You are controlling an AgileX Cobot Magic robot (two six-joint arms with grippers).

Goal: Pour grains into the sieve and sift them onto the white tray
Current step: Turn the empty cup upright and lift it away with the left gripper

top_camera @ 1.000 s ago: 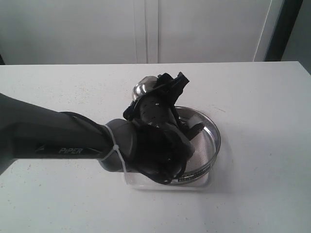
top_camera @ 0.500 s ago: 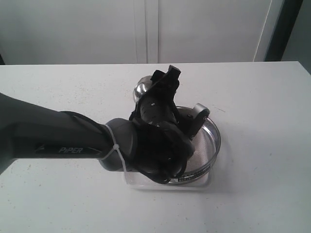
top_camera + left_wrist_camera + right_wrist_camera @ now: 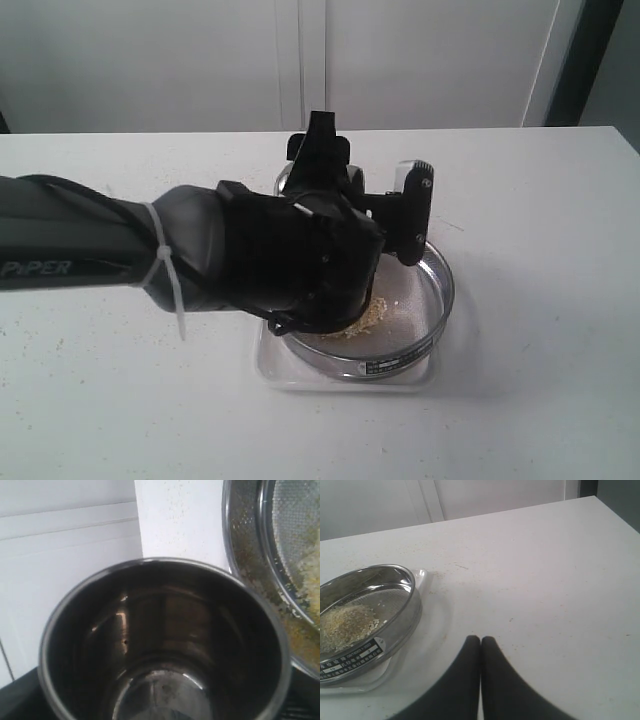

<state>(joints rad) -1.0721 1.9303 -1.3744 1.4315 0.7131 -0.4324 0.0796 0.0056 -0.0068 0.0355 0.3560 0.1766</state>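
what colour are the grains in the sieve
Pale yellowish beige grains, best seen in the right wrist view.

Soft, even light — faint shadow beside the sieve; steel cup close-up slightly blurred.

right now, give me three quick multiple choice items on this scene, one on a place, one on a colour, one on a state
1. Where does the pile of fine yellow grains lie?
A. on a wooden board
B. on the mesh of the round stainless-steel sieve
C. in a glass bowl

2. What colour is the flat rectangular plastic tray under the sieve?
A. blue
B. black
C. white

3. How is the right arm's black claw?
A. shut, holding nothing
B. open wide
C. shut on the sieve

Answers: 1 B, the pile sits inside the steel ring. 2 C, its white rim shows beneath the sieve. 3 A, it is closed tip to tip with nothing between.
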